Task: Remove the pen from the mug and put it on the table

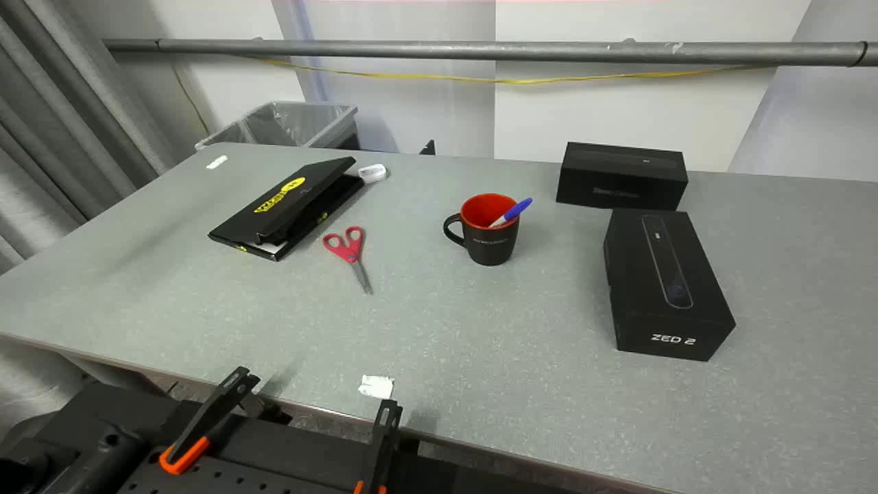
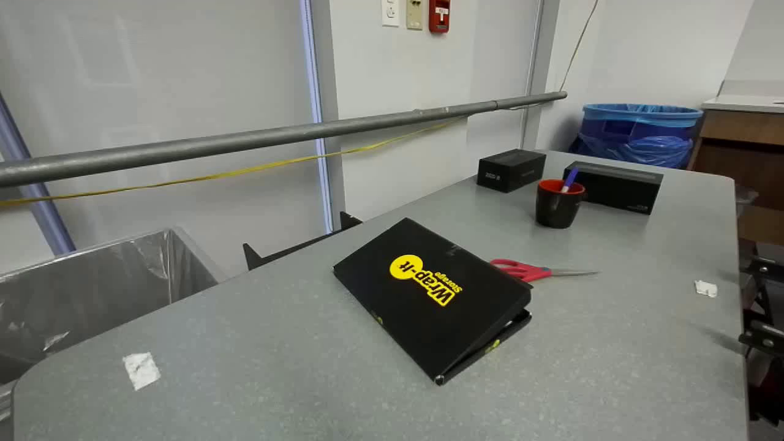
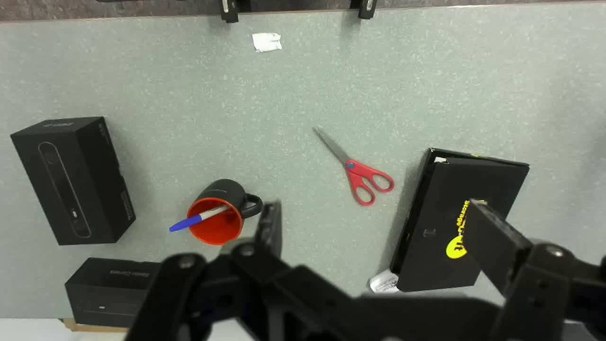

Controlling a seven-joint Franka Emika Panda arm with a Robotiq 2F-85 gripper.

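Wrist view shows the claw (image 3: 376, 208) with its fingers (image 3: 271, 229) spread wide apart. Outside that gap, past one finger, the mug (image 3: 218, 231) stands with its handle (image 3: 256, 201) toward the claw. The pen (image 3: 199, 218) leans inside, its blue end poking over the rim, away from the claw. Scissors (image 3: 356, 169) lie on the table (image 3: 303, 94) ahead of the gap; a black box (image 3: 442, 215) shows partly behind the other finger.
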